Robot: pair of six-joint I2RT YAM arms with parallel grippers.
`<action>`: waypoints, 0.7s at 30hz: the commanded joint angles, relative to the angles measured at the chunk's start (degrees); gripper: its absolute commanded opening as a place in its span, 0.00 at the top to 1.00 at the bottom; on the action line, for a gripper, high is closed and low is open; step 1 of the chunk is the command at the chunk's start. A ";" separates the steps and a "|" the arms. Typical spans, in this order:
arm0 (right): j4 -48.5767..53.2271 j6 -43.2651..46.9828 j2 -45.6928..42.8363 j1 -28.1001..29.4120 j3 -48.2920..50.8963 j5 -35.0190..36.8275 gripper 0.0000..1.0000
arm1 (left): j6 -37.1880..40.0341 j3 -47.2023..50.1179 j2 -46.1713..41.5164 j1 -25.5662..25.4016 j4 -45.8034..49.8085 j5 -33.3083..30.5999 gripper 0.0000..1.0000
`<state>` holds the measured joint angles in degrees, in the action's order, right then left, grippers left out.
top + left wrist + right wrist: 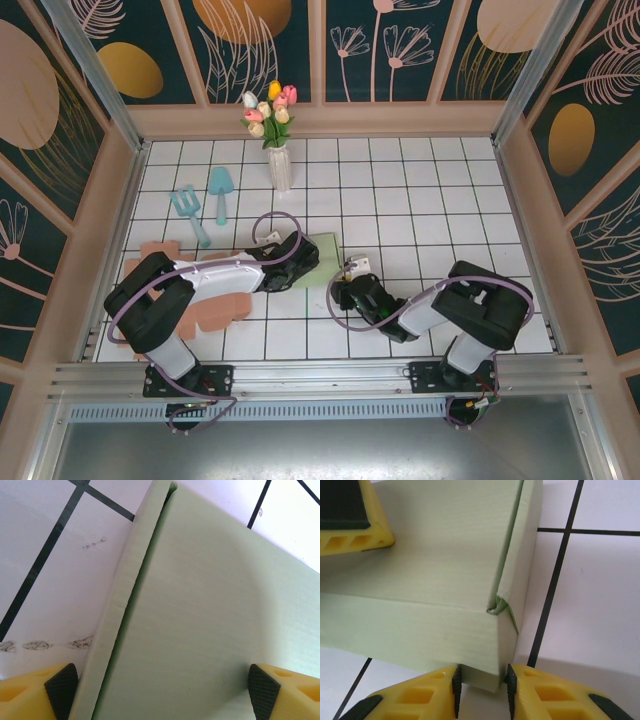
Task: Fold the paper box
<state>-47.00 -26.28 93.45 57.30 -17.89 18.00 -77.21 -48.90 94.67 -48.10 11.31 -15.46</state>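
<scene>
Right wrist view shows the right hand point(482, 686) pinching a corner of the pale green paper box point(420, 570), which sits in the middle of the white tiled desk point(430, 190). The left hand point(160, 690) is spread wide over its top. I think it should press down gently while the corner is held tight

Fig.: Paper box point(325, 258), pale green, fine-ribbed card, is lying flat just below centre of top view, closed. In left-wrist view, top panel point(210, 610) is filling centre and right; side flap point(125, 595) is running diag. along its left edge w/ a thin dark gap. In right-wrist view, seam tuck point(497, 607) is crumpling right of centre; near corner point(480, 672) is sitting bottom centre.
</scene>
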 commanded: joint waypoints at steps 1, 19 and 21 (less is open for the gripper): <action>-0.02 0.99 1.10 -1.06 -2.06 2.08 0.67 | 1.60 1.97 2.09 0.20 4.86 0.83 0.12; -2.87 0.52 4.63 -6.22 -3.38 -1.41 0.65 | 3.33 0.05 -1.37 0.27 9.71 -1.69 0.12; -3.05 0.44 4.59 -6.56 -3.29 -1.97 0.65 | 3.52 -0.55 -3.23 0.26 11.79 -3.70 0.11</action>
<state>-48.14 -25.80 96.82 51.62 -20.88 17.02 -75.44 -49.06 93.34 -47.90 14.09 -16.51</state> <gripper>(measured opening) 0.349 0.887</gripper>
